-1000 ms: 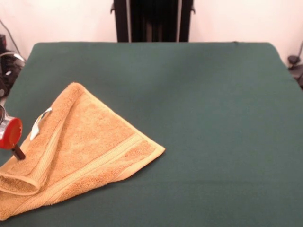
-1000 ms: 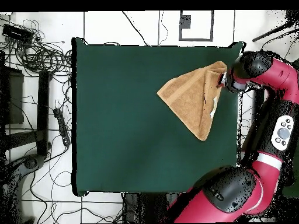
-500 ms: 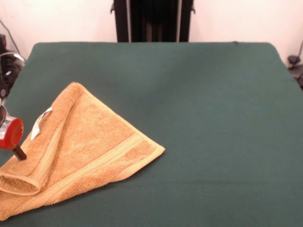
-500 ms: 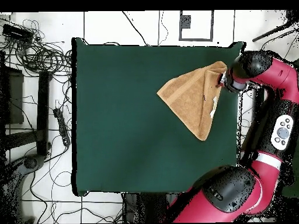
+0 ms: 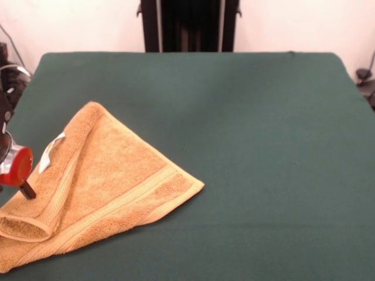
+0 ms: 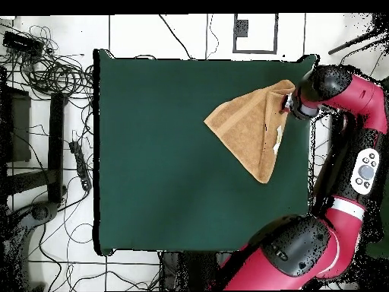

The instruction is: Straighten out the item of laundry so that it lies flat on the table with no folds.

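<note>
Towel (image 5: 99, 187) folded; white tag (image 5: 51, 151), text prob. unreadable.

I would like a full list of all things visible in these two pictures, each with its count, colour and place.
orange-tan terry-cloth towel: one, orange-tan, folded into a triangle shape with a rolled fold, near the table's side edge.
white label: one, white, on the towel beside the fold.
large table with dark green cloth: one, dark green, fills most of the front view and the middle of the overhead view.
black stand: one, black, behind the table's far edge in the front view.
cables: many, black, on the floor beside the table in the overhead view.
red and black robot arm: one, along the table's side near the towel.
gripper: one, red with dark tip, at the towel's folded edge.
</note>
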